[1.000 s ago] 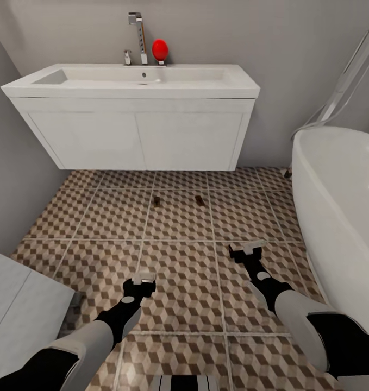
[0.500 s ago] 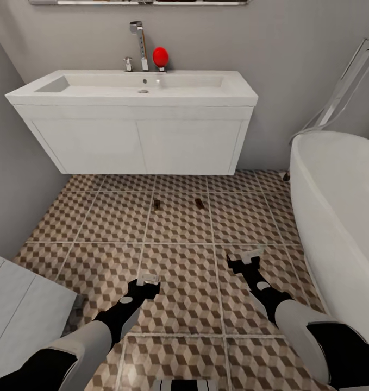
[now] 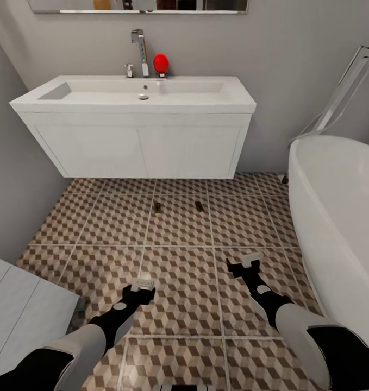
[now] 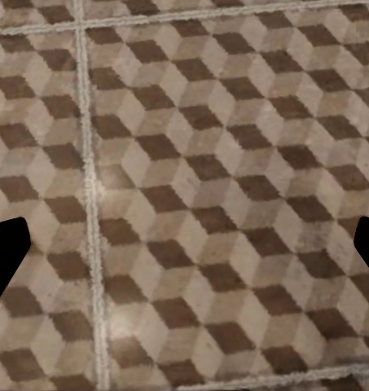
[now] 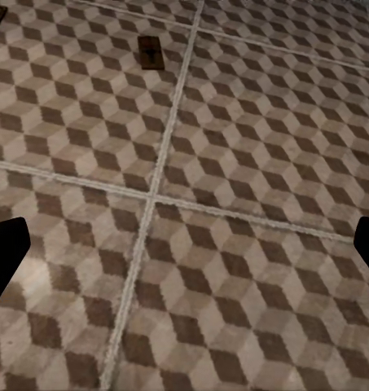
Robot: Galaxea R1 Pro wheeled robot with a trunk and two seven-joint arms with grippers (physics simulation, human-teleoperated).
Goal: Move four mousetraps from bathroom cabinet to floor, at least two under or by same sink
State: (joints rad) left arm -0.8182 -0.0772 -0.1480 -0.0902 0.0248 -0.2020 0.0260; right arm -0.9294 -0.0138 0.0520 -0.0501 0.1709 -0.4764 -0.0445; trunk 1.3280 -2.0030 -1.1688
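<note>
Before the sink (image 3: 135, 95) — 2 mousetraps (image 3: 158, 207) (lying flat).

The floor (image 3: 179, 271) is tiled in a brown, beige and white cube pattern with pale grout lines. Two mousetraps lie flat on it just in front of the sink (image 3: 135, 98): one (image 3: 158, 207) below the tap, the other (image 3: 199, 205) near it, toward the bathtub (image 3: 336, 217), which stands on the same tiles.

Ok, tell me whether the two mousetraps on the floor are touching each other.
Apart. The head view shows the left mousetrap and the right mousetrap lying before the sink with patterned floor between them.
</note>
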